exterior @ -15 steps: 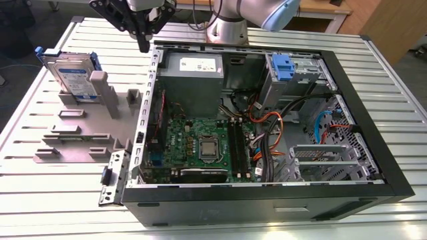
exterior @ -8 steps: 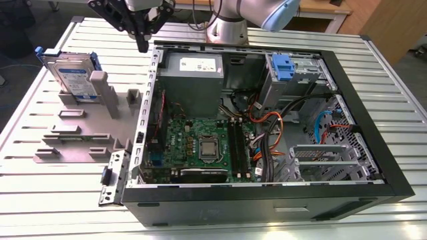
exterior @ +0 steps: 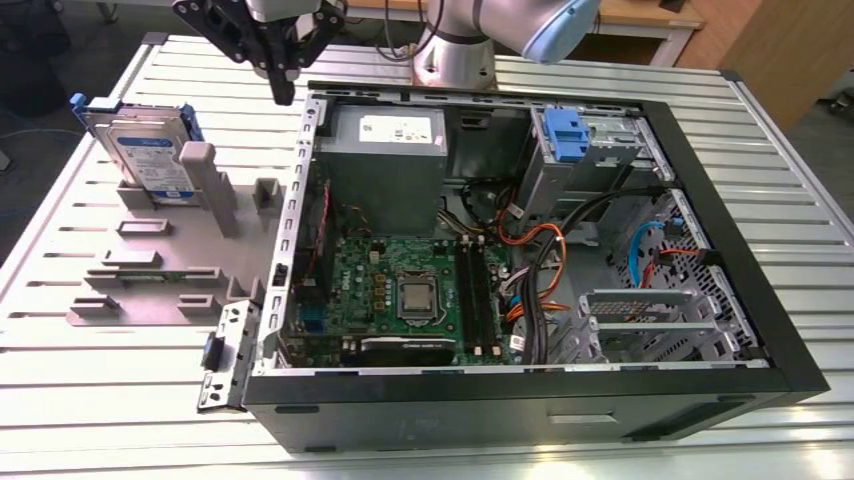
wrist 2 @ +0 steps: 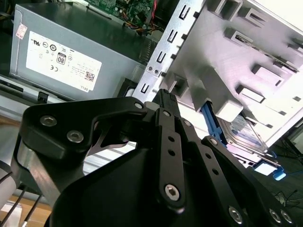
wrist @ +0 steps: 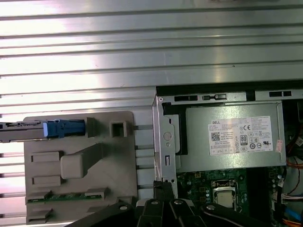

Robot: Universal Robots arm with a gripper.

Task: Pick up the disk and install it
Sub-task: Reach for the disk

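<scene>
1. Nearest the lens in the second wrist view is the black gripper (wrist 2: 164, 94). Its fingers are pressed together into one narrow tip, and nothing is held between them.
2. In the exterior view the gripper (exterior: 283, 96) hangs over the far edge of an open computer case (exterior: 534, 395). It sits between the case's wall and a grey holder (exterior: 160, 270) and touches neither.
3. The disk (exterior: 144, 150) stands upright on its edge in that holder, at the exterior view's left of the case and apart from the gripper. Blue rails frame its silver body.
4. Everything rests on a table (exterior: 80, 370) of pale aluminium slats running side to side, bright with reflected light.
5. Behind the table, the silver arm (exterior: 454, 50) rises from its base. Beyond it are light wooden furniture (exterior: 761, 40) and a grey floor.
6. Inside the case, a grey power supply (exterior: 387, 150) fills the far corner nearest the gripper, with a green motherboard (exterior: 400, 290) in front of it. A blue bracket (exterior: 566, 135) sits in a bay towards the exterior view's right.
7. Labels: the disk's face carries a blue-and-white label. The power supply carries a white sticker (wrist: 241, 135) with black print, a barcode and rows of small symbols.
8. In the first wrist view the disk (wrist: 42, 130) is seen edge-on in the holder, with one blue rail showing.
</scene>
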